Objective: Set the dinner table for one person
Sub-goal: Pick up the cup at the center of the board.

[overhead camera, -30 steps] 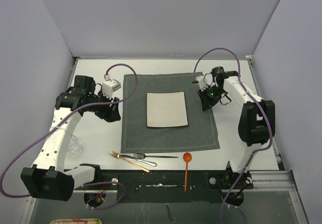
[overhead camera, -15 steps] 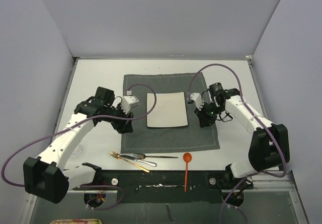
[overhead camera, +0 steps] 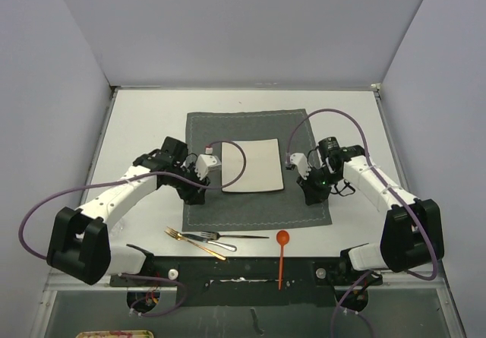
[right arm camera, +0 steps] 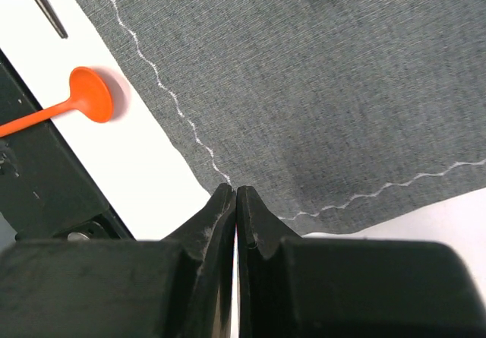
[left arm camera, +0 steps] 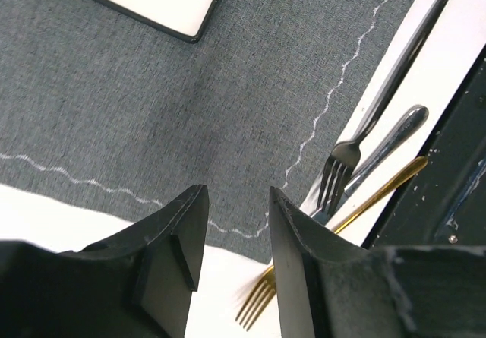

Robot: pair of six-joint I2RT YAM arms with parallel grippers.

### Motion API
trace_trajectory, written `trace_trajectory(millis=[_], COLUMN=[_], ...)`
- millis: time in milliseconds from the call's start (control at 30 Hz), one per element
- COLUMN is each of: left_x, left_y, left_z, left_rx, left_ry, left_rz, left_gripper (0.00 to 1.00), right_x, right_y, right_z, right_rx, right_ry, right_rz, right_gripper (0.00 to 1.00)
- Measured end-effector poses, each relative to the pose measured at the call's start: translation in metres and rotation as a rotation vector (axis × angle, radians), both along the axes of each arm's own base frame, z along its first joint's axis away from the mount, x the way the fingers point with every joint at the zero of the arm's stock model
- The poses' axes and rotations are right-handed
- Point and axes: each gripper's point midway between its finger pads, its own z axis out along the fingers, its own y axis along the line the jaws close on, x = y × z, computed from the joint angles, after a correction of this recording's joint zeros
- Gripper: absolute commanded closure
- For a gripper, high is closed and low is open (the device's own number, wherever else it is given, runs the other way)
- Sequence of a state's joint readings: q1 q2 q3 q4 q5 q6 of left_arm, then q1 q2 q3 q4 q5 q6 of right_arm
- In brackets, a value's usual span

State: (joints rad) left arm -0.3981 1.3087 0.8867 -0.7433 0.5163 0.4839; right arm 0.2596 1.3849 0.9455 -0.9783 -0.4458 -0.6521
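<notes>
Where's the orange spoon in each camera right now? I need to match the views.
Top external: orange spoon just below the placemat, right of centre.
Left wrist: not in view.
Right wrist: orange spoon upper left, beside the placemat edge.
Shared landmark: the placemat's wavy white stitching.

Both arms wear smooth white shells along their long links, broken by chunky black joint housings. The left arm (overhead camera: pixel 121 194), to the left of the grey placemat (overhead camera: pixel 258 209), trails a thin purple cable (overhead camera: pixel 23 228) from its base end, and a small white camera box (overhead camera: pixel 209 162) sits at its wrist. The right arm (overhead camera: pixel 376 186), on the far side of the placemat, carries the same purple cable (overhead camera: pixel 326 111) by its wrist. The left gripper (left arm camera: pixel 237 232) and the right gripper (right arm camera: pixel 236 201) are matte black, with tapered, narrow-tipped, faintly scuffed fingers.
</notes>
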Motion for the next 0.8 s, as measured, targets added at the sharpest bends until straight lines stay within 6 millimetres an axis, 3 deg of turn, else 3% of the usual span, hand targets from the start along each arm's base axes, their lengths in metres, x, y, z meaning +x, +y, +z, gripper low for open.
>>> trace_trajectory(millis=[367, 800], left_x=[-0.014, -0.025], left_y=[-0.011, -0.004], left_z=[-0.037, -0.055], left_rx=[0.042, 0.159], left_ry=[0.036, 0.022], left_rz=[-0.068, -0.136], left_gripper=[0.70, 0.71], right_x=[-0.024, -0.021], right_y=[-0.006, -0.010], right_z=[-0.018, -0.017], right_rx=[-0.027, -0.052], right_ry=[0.067, 0.050], right_rz=[0.017, 0.034], right_gripper=[1.00, 1.00])
